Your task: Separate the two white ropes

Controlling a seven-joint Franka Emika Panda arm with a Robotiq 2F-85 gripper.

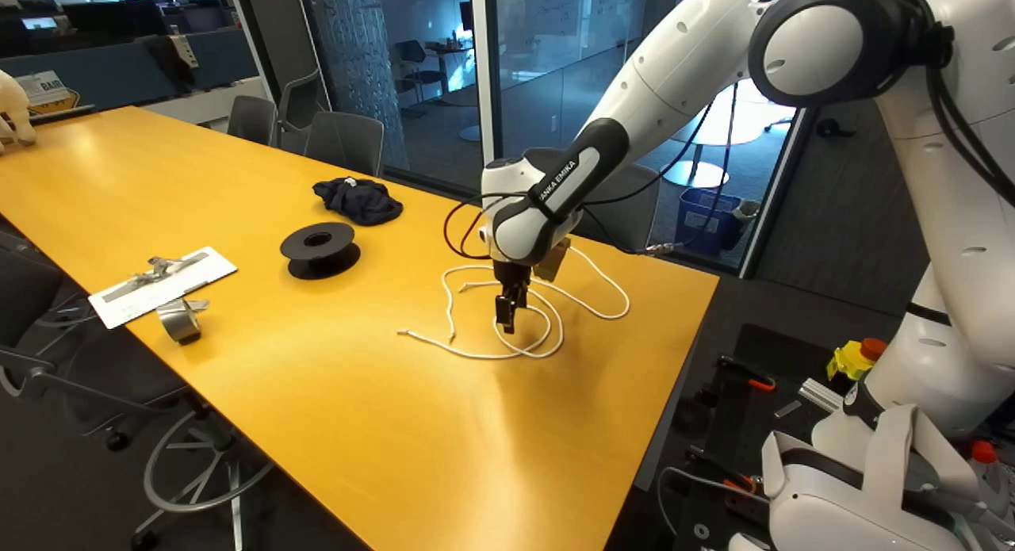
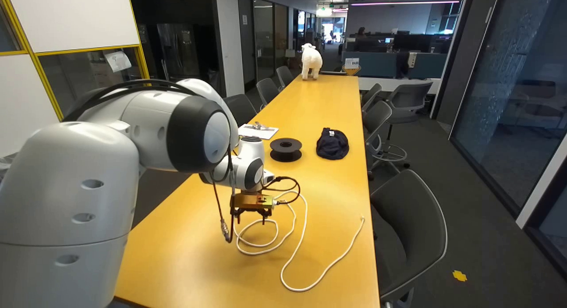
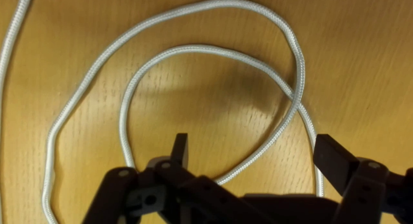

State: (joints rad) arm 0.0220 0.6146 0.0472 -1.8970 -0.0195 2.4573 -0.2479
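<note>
Two white ropes lie on the yellow-orange table (image 1: 396,448). One rope (image 3: 193,48) is coiled in loose loops and crosses over itself in the wrist view; its loops (image 2: 252,254) lie under the gripper. The other rope (image 2: 297,290) makes a wide bend toward the table's side, and a strand of it (image 3: 9,40) runs along the left edge of the wrist view. Whether the ropes cross behind the arm I cannot tell. My gripper (image 3: 251,140) hovers over the coiled rope with its jaws wide apart, holding nothing; strands pass beneath it.
A black spool (image 1: 297,240) and a dark crumpled cloth (image 1: 365,204) sit farther along the table. Near its long edge are a white clipboard (image 1: 174,285) and a silver tape roll (image 1: 179,323). A chair (image 2: 412,219) stands close beside the table.
</note>
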